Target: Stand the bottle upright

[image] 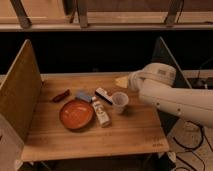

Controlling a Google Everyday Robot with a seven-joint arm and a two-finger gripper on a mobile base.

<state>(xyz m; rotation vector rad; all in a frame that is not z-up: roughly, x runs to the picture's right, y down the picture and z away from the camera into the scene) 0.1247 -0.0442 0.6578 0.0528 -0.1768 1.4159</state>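
Observation:
The bottle [101, 112] is small, slim and whitish with a pale label. It lies on its side on the wooden table [125, 132], just right of the orange plate [76, 114], its cap end pointing to the back. My gripper [123, 81] is at the left end of the white arm [170, 95], over the back right of the table. It is behind the translucent cup [120, 101] and apart from the bottle. It holds nothing that I can see.
A flat black-and-white bar [103, 95] lies behind the bottle. A bluish object [83, 96] and a small red object [61, 95] lie behind the plate. Upright panels stand at the table's left [20, 92] and right [165, 55] sides.

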